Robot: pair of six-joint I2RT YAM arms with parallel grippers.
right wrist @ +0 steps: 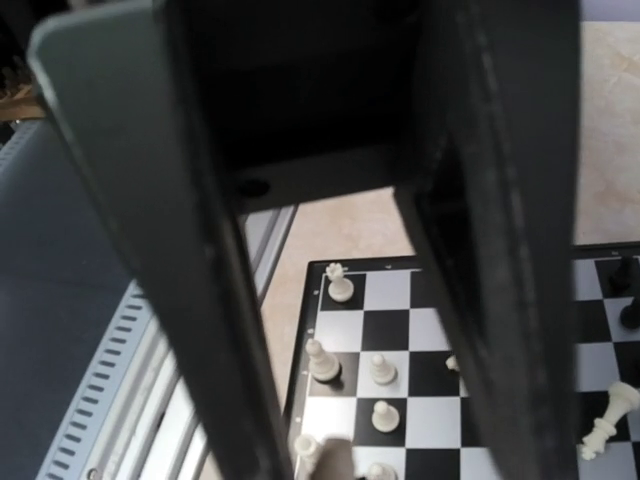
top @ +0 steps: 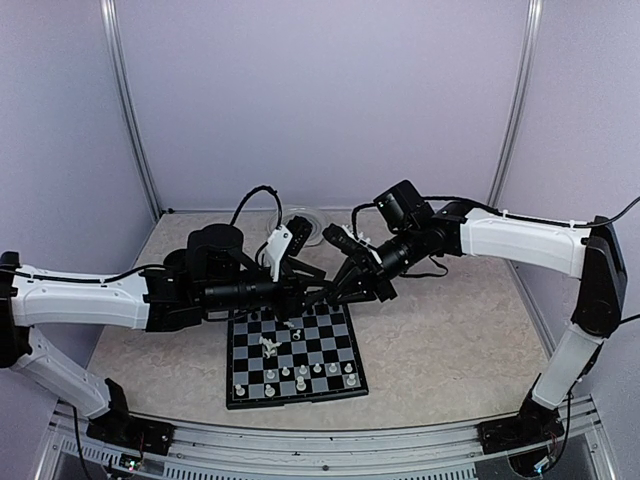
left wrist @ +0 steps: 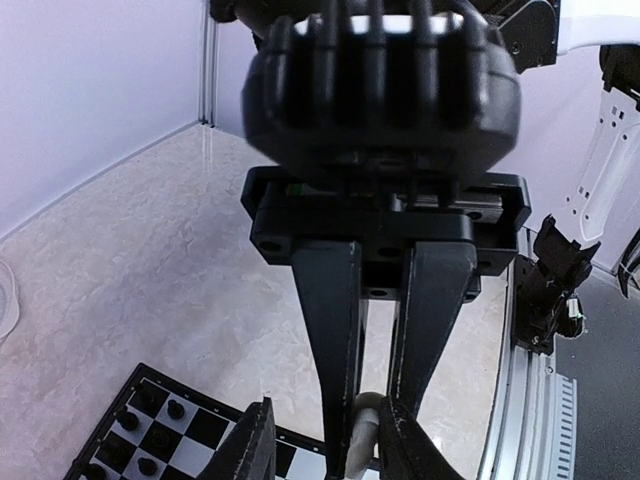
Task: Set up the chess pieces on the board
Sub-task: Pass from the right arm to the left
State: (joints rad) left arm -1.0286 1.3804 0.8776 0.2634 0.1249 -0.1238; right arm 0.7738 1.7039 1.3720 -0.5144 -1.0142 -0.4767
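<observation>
I can read no word, number or brand in any of my views; the border of the board is too small and dark for me to tell any marks on it

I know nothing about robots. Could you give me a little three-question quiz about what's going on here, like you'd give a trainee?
1. Which colour are the pieces standing in the near rows of the board? A black, B white, C red.
2. True or false: every white piece on the board stands upright.
3. Fill in: the right gripper pinches a small ____ chess piece.
Key: 1 B. 2 False: a toppled piece lies on its side. 3 white (cream).
</observation>
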